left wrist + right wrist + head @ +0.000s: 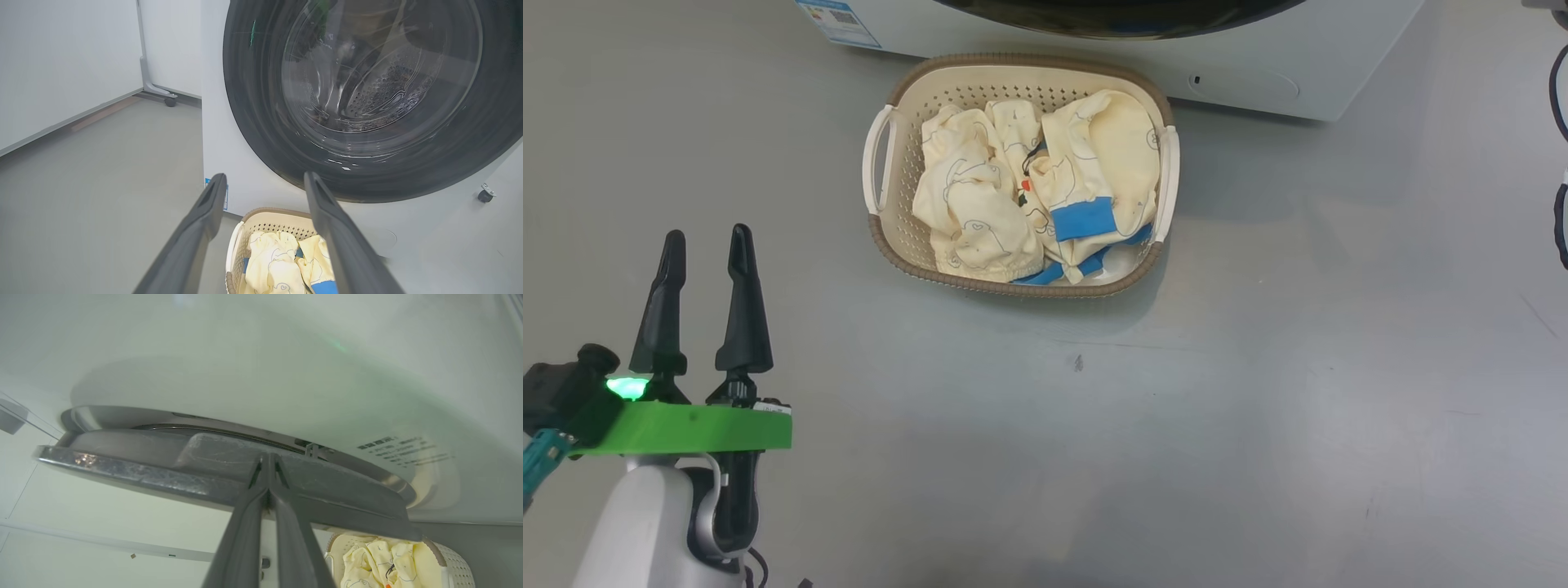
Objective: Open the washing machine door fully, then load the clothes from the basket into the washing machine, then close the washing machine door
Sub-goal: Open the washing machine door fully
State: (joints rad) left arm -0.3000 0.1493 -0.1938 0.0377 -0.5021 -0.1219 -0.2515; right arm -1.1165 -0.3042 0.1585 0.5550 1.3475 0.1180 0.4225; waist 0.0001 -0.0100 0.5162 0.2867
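Head view first: my left gripper (707, 235) hangs low on my left over the bare grey floor (1176, 408), its two long dark fingers spread apart with nothing between them. Well ahead of it sits the small cream perforated plastic basket with the brown rim and white side handles (907, 265), and the cream-yellow soft garments with blue bands (1029, 188) are heaped inside it. The basket stands right in front of the big white front-loading washing machine (1258, 49), whose blue label sticker (837, 20) shows at its lower corner on my left. A sliver of the large round glossy black door (1111, 20) shows at the top edge. Over to my left wrist view: my fingers stand wide, framing the machine's front. The black door fills the upper right, and the perforated steel drum (388, 85) shows through its bulging clear glass window (327, 61). The basket and the garments are low between my fingers, near the foot of the machine. Now my right wrist view: my right gripper (267, 458) has its fingers pressed together, holding nothing, tips up against the door's grey rim. I'm seeing the door edge-on, with a narrow gap between it and the white front. The basket of garments is at the lower right.
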